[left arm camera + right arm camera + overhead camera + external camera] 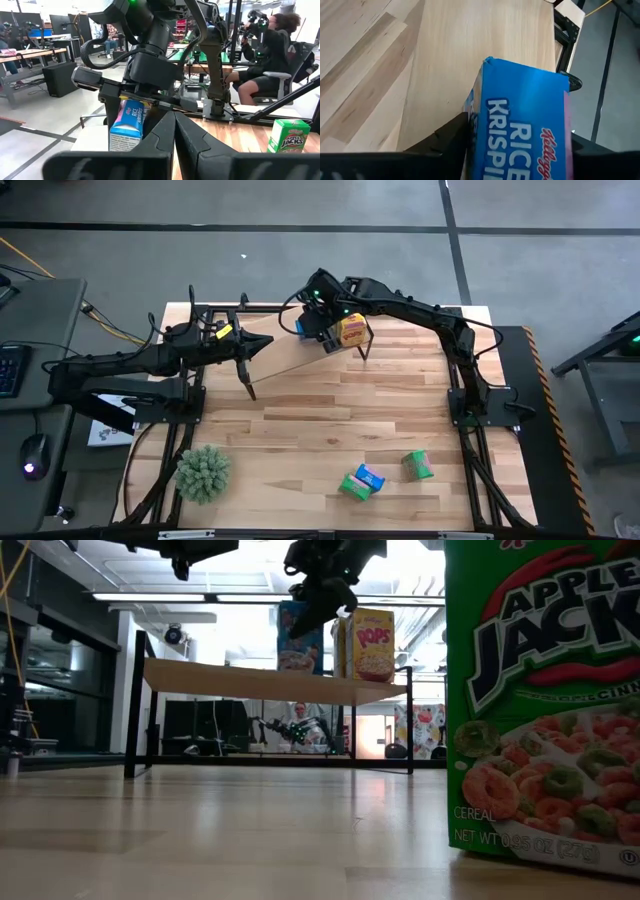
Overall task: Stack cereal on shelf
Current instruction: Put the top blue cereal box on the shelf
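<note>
**Right claw on blue carton at the shelf**

I see the right claw (322,330) over the far part of the shelf (300,352), its fingers closed on either side of the blue Rice Krispies carton (525,125). In the low view that carton (300,637) stands upright on the plank, just beside the yellow Pops carton (367,644), with the claw directly above both.

My left claw (245,370) sits near the shelf's left end, holding nothing; in its wrist view the two fingers (160,137) meet at the tips.

On the near tabletop (300,440) remain a green Apple Jacks carton (417,465) and, well apart from the shelf, a green and blue pair (362,481) lying touching. A spiky plant (203,472) is at the near left corner.
</note>
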